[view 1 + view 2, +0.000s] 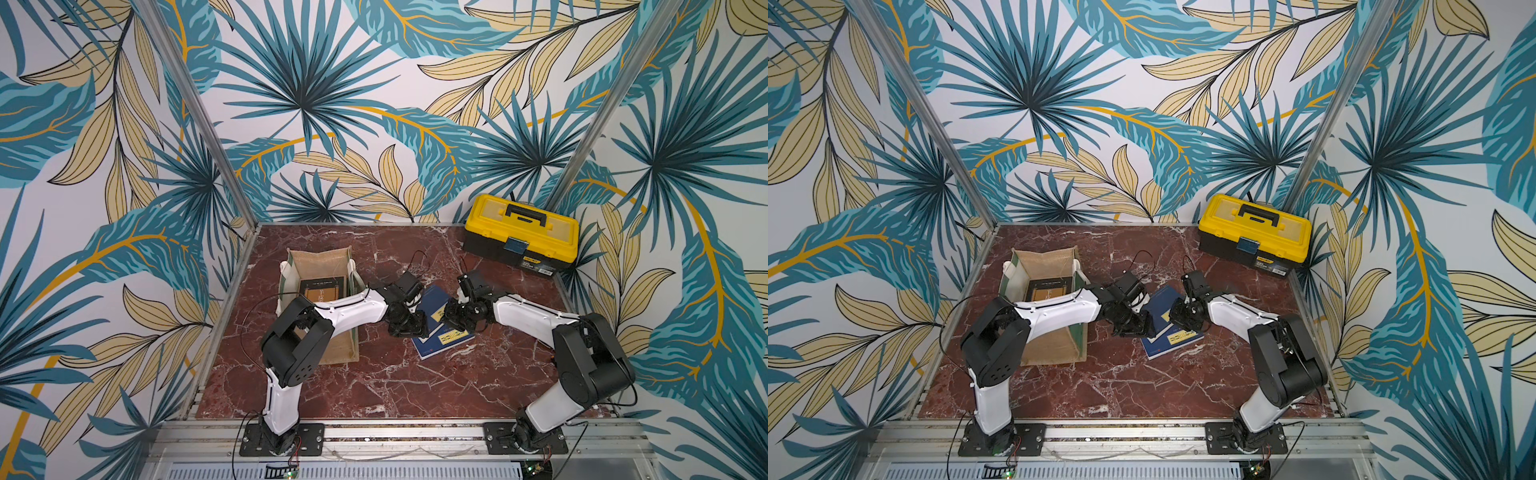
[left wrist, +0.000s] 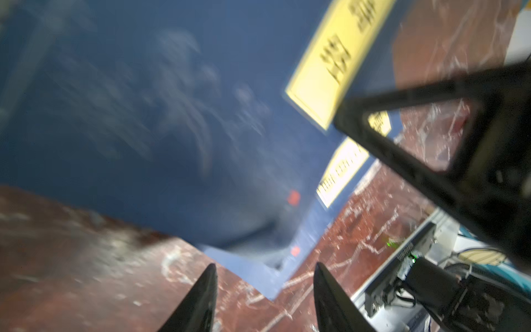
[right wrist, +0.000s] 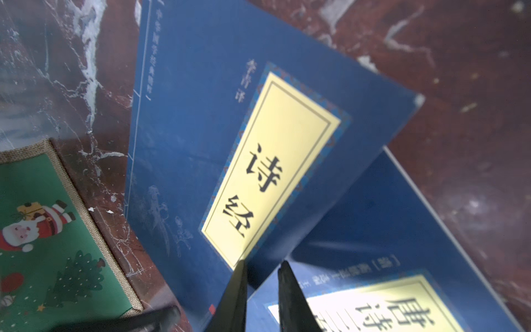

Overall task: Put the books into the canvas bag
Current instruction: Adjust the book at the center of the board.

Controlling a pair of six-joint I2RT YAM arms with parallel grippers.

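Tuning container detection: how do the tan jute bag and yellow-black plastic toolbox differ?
Tan jute bag: open top, a dark book inside; yellow-black plastic toolbox: lid shut. Bag sits at the table's left, toolbox in the far right corner. Both stand on the marble table.

Crowded centre, open near edge

Your left tool [image 1: 409, 329] and right tool [image 1: 449, 315] crowd over the books [image 1: 434, 347] at the centre, with only a thin slot between them. The left arm [image 1: 349, 307] crosses the near half of the bag [image 1: 320, 253], so only the far half of its mouth is open from above. A toolbox [image 1: 521, 232] blocks the far right corner. The bare desk [image 1: 395, 386] toward the arm bases lies free, as does the far strip behind the tools.
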